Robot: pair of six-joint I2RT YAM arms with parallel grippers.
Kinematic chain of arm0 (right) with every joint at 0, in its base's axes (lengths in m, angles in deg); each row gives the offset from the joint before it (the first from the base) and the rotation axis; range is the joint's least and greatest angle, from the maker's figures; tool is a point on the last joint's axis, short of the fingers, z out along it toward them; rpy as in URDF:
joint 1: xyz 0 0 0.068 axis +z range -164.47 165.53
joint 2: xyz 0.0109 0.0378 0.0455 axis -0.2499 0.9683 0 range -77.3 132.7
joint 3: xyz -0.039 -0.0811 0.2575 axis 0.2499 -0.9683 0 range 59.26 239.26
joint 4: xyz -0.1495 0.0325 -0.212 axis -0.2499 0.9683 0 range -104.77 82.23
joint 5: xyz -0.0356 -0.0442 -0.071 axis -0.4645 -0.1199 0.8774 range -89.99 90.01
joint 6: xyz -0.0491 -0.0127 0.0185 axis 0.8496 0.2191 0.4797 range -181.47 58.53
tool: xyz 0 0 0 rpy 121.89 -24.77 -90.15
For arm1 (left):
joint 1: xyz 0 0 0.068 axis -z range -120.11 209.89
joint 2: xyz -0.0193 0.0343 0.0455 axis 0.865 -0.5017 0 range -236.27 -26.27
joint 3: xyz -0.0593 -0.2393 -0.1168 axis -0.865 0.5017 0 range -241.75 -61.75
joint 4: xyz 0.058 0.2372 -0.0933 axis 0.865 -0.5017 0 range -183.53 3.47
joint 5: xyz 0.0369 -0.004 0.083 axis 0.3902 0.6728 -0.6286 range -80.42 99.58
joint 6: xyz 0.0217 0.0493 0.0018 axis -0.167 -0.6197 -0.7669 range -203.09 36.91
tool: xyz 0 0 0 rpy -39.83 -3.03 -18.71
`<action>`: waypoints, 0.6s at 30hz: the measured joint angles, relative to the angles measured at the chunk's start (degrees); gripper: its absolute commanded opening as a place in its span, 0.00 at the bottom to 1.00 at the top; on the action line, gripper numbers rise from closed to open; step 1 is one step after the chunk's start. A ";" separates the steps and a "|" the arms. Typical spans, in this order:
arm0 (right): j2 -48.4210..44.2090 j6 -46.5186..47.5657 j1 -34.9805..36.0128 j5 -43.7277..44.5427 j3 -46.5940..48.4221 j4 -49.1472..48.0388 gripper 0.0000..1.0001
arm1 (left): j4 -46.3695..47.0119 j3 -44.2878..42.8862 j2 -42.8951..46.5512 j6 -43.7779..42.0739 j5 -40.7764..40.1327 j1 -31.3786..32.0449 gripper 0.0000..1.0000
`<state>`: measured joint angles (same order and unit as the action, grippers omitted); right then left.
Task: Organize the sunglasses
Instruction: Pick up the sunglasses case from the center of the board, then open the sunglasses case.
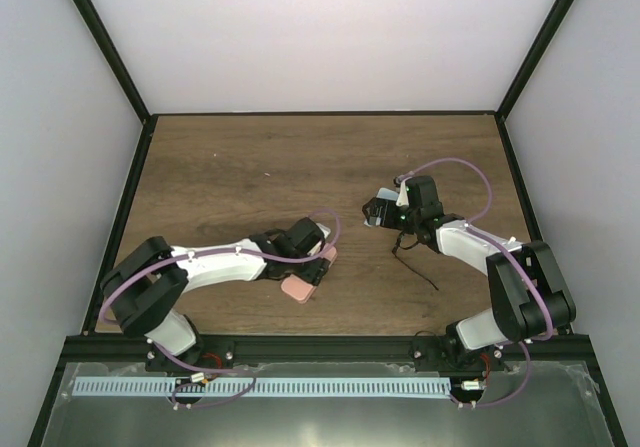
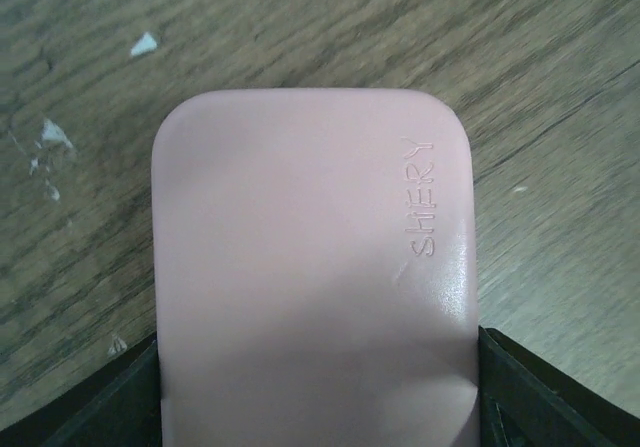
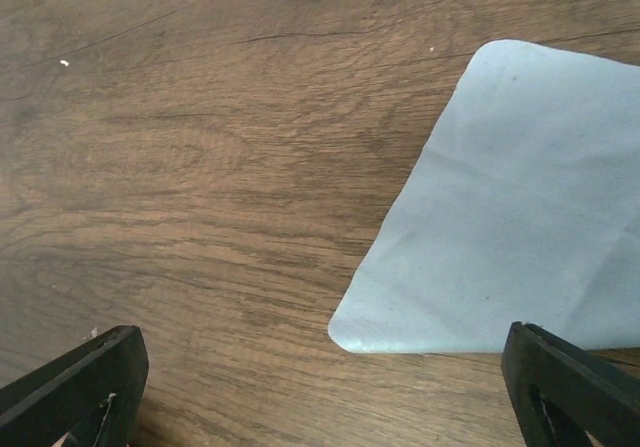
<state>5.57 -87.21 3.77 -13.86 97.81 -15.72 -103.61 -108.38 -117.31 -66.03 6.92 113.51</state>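
Note:
The sunglasses (image 1: 414, 259), black and thin-framed, lie on the wooden table just left of my right forearm, one slim temple arm trailing toward the front. They are out of both wrist views. My right gripper (image 1: 378, 211) (image 3: 322, 372) hovers open over the table, nothing between its fingers. A corner of a light blue cloth (image 3: 510, 207) lies ahead of its right finger. My left gripper (image 1: 314, 263) (image 2: 318, 392) sits at the table's middle, its two black fingers (image 2: 110, 412) pressed against the long sides of a pink case (image 2: 310, 267) (image 1: 297, 289).
Small white flecks (image 2: 145, 43) dot the wood beyond the pink case. Black frame rails (image 1: 130, 207) edge the table on the left, right and front. White walls close it in at the back and sides.

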 measured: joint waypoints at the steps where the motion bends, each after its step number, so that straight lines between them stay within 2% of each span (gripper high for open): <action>1: 0.00 -0.02 0.09 -0.72 0.00 -0.09 1.00 | 0.50 0.15 0.52 0.31 0.22 0.00 0.70; 5: 0.00 -0.94 0.26 -4.90 -0.98 -2.82 0.95 | 2.40 -0.15 2.51 1.57 0.59 0.00 0.70; 11: -0.55 -3.89 0.52 -12.07 -5.84 -10.38 0.94 | 4.39 -3.19 3.32 5.38 -2.23 -1.31 0.70; 15: -2.49 -6.78 0.72 -12.72 -7.39 -11.80 0.92 | 7.21 -3.74 5.73 8.22 -2.38 -5.60 0.70; 18: -8.20 -7.98 0.72 -12.63 -9.18 -13.40 0.92 | 9.81 -3.76 7.37 9.66 -2.19 -8.85 0.70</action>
<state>-2.63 -95.18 4.49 -26.49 88.63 -29.12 -93.80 -112.14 -109.95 -56.37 4.74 104.66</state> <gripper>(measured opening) 0.918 0.748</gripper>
